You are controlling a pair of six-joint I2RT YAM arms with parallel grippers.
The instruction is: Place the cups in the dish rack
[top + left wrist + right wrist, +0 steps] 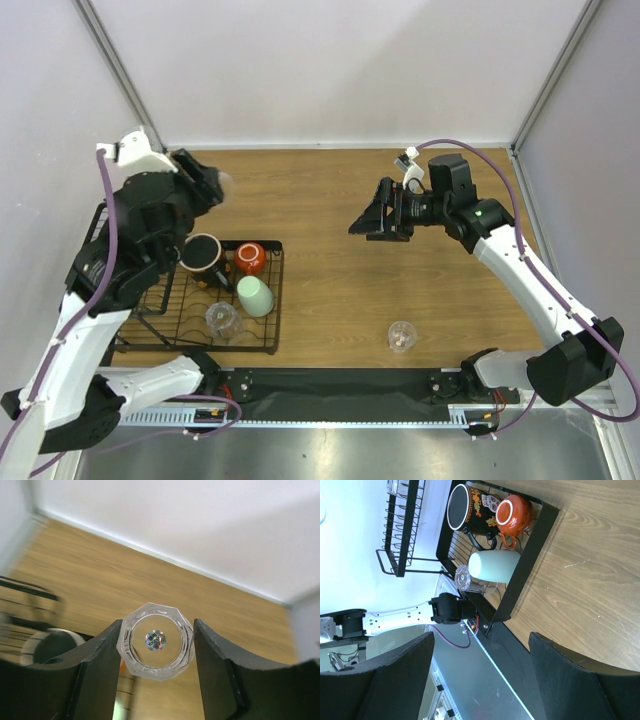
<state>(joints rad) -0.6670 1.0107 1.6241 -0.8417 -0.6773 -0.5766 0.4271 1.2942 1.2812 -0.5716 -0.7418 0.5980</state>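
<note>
Top view: the left gripper (205, 180) is raised above the far left corner of the rack (277, 300); its grip can't be judged from here. Four cups are seen in the rack: dark mug (203, 255), orange cup (250, 258), mint cup (255, 296) and rack tumbler (221, 318). A loose tumbler (402, 336) is left on the table (330, 190), near the front edge and well apart from the rack. The right gripper (375, 215) is held over mid-table, pointed toward the rack.

Left wrist view: a held tumbler (156, 641) is clamped between both fingers (100, 665) of the left gripper (157, 630), with its base facing the camera. Wood tabletop (100, 580) is seen behind. The lower left is blurred.

Right wrist view: the right gripper (480, 670) is spread wide, with nothing between the fingers (580, 680). The rack (530, 555) is seen ahead, with the dark mug (470, 510) and orange cup (515, 512) side by side, the mint cup (495, 566) just beside them and the rack tumbler (463, 577) touching the mint cup.
</note>
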